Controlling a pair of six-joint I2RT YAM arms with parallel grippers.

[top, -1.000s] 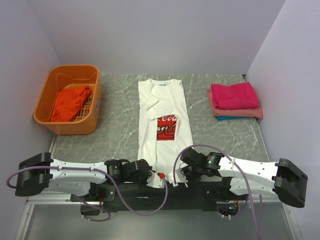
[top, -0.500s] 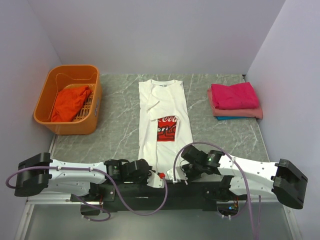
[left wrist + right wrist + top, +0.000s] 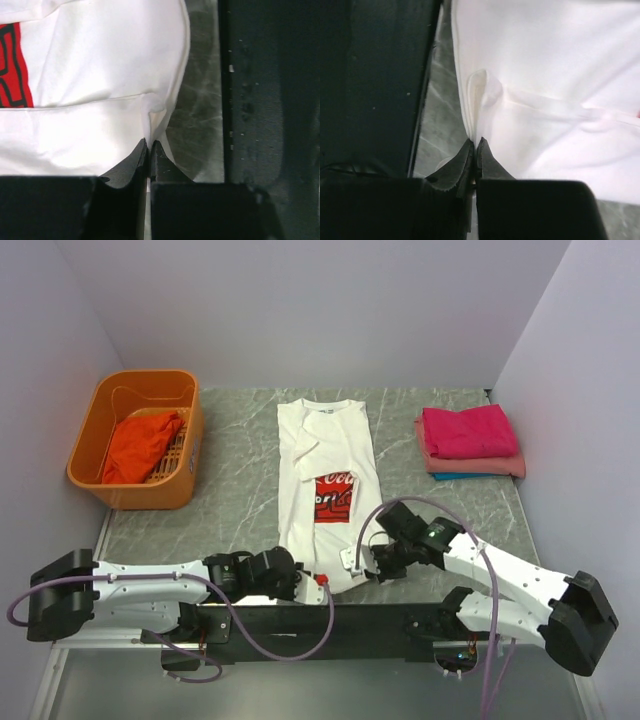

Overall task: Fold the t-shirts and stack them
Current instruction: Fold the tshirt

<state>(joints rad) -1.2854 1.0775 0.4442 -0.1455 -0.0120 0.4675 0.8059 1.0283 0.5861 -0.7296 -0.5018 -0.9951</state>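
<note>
Stacked: folded shirts (image 3: 470, 443), far right | In work: white t-shirt (image 3: 330, 455), my left gripper (image 3: 149, 147) and right gripper (image 3: 475, 145) clamped tight on its near hem | Pending: orange-red shirt (image 3: 140, 445) in basket (image 3: 150, 495)

We see two white arms with black joints, the left arm (image 3: 150, 580) and right arm (image 3: 520, 585), each trailing a looping purple cable (image 3: 329, 630); the left hand (image 3: 149, 144) has tapered matte-black fingers (image 3: 131, 162).
</note>
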